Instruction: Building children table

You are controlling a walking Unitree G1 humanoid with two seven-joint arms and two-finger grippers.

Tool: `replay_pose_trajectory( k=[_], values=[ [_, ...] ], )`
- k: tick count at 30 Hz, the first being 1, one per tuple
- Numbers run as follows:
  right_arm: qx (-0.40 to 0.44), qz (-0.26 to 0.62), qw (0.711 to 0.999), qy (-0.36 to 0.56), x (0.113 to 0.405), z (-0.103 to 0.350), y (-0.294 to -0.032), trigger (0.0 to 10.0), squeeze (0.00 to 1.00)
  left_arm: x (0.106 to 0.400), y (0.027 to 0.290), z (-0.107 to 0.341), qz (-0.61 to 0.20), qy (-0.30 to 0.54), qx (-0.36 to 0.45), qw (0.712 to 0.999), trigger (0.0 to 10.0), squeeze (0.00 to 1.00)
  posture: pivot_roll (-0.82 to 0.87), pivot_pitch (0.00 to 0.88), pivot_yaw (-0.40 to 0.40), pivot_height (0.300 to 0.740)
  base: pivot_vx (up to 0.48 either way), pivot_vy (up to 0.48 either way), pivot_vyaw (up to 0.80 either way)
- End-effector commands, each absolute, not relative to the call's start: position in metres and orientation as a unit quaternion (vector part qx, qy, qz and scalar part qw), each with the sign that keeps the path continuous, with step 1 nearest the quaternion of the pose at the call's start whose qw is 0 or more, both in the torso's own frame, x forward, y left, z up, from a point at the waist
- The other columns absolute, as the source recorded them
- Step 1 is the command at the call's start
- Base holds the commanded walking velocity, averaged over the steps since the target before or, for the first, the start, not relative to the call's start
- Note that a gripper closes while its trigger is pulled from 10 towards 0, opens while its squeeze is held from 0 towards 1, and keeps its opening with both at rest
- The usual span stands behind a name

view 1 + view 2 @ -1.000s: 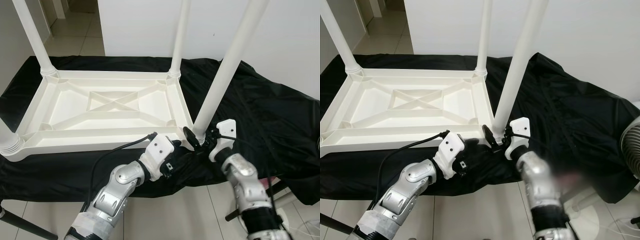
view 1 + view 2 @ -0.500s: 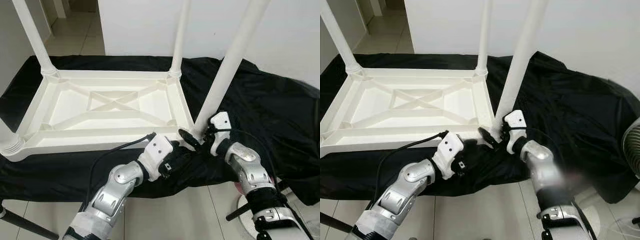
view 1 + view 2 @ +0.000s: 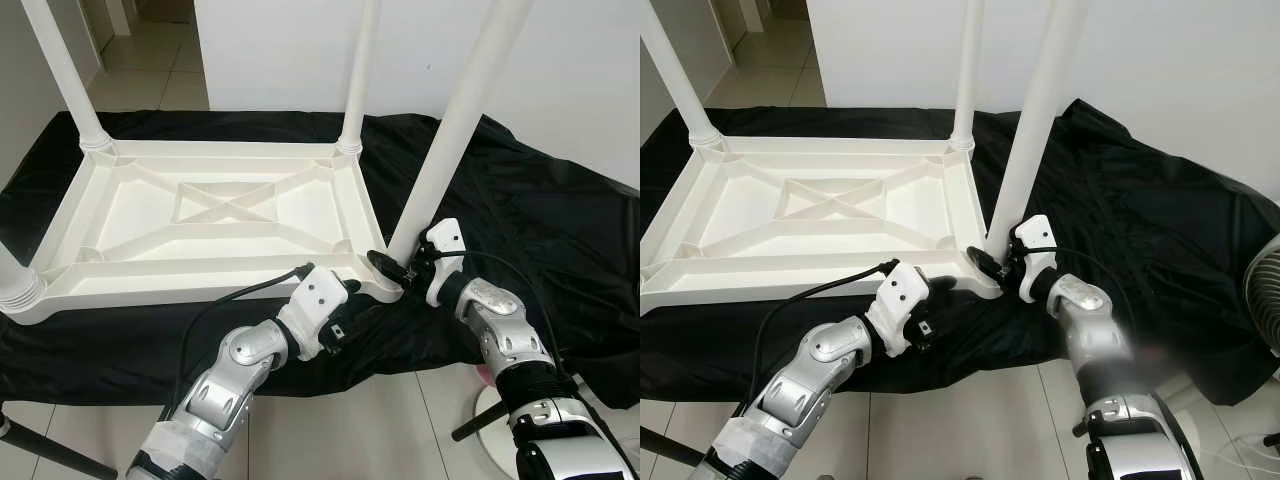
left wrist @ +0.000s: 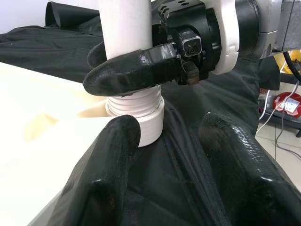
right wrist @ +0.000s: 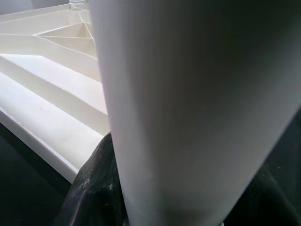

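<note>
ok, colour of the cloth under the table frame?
Black cloth, clearest in the left eye view.

White table (image 3: pixel 215 215) — black cloth (image 3: pixel 540 215).

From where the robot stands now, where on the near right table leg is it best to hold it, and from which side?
Probably low on the near right leg, just above its threaded base, coming from the robot's right. The leg is a smooth round tube standing slightly tilted in the corner socket of the upside-down tabletop, and the right tool already clasps it there; the tabletop blocks the other side.
</note>
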State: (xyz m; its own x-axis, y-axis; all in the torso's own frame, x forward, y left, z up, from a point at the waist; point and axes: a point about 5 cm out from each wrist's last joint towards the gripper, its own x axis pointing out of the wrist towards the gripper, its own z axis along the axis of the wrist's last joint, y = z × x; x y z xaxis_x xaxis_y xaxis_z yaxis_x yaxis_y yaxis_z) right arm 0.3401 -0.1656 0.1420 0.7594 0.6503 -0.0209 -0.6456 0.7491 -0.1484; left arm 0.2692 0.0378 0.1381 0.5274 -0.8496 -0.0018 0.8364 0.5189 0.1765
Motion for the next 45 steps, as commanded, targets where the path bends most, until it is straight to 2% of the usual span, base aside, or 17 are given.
replay_pose_trajectory(
  k=[1,7,13,16,22,25,27,33,37,39,40,42,43,45],
  values=[
    [-0.075,0.346,0.935,-0.006,0.337,0.136,-0.164,10.0,0.0,0.266,0.034,0.139,-0.502,-0.041,0.084,0.86,10.0,0.0,-0.03,0.058,-0.039,0.74,0.0,0.0,0.0],
    [-0.055,0.275,0.96,-0.014,0.338,0.139,-0.164,10.0,0.0,0.267,0.034,0.14,-0.499,-0.041,0.086,0.862,10.0,0.0,-0.03,0.061,-0.046,0.74,0.0,0.0,0.0],
    [-0.056,0.241,0.968,-0.029,0.336,0.141,-0.159,10.0,0.0,0.267,0.035,0.137,-0.495,-0.039,0.085,0.864,10.0,0.0,-0.04,0.066,-0.052,0.74,0.0,0.0,0.0],
    [-0.024,0.156,0.986,-0.052,0.332,0.147,-0.149,10.0,0.0,0.267,0.031,0.137,-0.492,-0.04,0.082,0.866,10.0,0.0,-0.06,0.072,-0.059,0.74,0.0,0.0,0.0],
    [-0.005,0.107,0.993,-0.049,0.329,0.145,-0.146,10.0,0.0,0.267,0.03,0.138,-0.493,-0.041,0.079,0.865,10.0,0.0,-0.07,0.07,-0.056,0.74,0.0,0.0,0.0],
    [0.015,0.003,0.999,-0.037,0.319,0.137,-0.143,10.0,0.0,0.268,0.027,0.139,-0.495,-0.043,0.08,0.864,10.0,0.0,-0.06,0.074,-0.051,0.74,0.0,0.0,0.0],
    [0.019,-0.025,0.999,-0.036,0.316,0.135,-0.141,10.0,0.0,0.268,0.027,0.139,-0.495,-0.043,0.08,0.864,10.0,0.0,-0.06,0.074,-0.051,0.74,0.0,0.0,0.0],
    [0.04,-0.03,0.998,-0.032,0.309,0.135,-0.123,10.0,0.0,0.267,0.032,0.139,-0.491,-0.04,0.081,0.866,10.0,0.0,-0.05,0.082,-0.059,0.74,0.0,0.0,0.0],
    [0.039,-0.03,0.998,-0.041,0.308,0.138,-0.123,10.0,0.0,0.267,0.034,0.138,-0.489,-0.038,0.079,0.868,10.0,0.0,-0.06,0.079,-0.051,0.74,0.0,0.0,0.0],
    [0.039,-0.031,0.998,-0.044,0.307,0.138,-0.125,10.0,0.03,0.267,0.032,0.138,-0.491,-0.038,0.079,0.867,10.0,0.0,-0.06,0.079,-0.041,0.74,0.0,0.0,0.0],
    [0.039,-0.036,0.997,-0.049,0.306,0.138,-0.126,10.0,0.93,0.267,0.031,0.137,-0.495,-0.037,0.079,0.864,10.0,0.0,-0.07,0.078,-0.037,0.74,0.0,0.0,0.0],
    [0.039,-0.038,0.997,-0.052,0.305,0.138,-0.127,10.0,0.93,0.267,0.029,0.137,-0.499,-0.037,0.079,0.862,10.0,0.0,-0.07,0.078,-0.037,0.74,0.0,0.0,0.0],
    [0.045,-0.038,0.996,-0.063,0.303,0.14,-0.13,10.0,1.0,0.267,0.029,0.137,-0.504,-0.037,0.077,0.859,10.0,0.0,-0.09,0.083,-0.028,0.74,0.0,0.0,0.0],
    [0.045,-0.038,0.996,-0.063,0.303,0.14,-0.13,10.0,1.0,0.267,0.029,0.137,-0.504,-0.037,0.077,0.859,10.0,0.0,-0.09,0.083,-0.028,0.74,0.0,0.0,0.0]
  ],
)
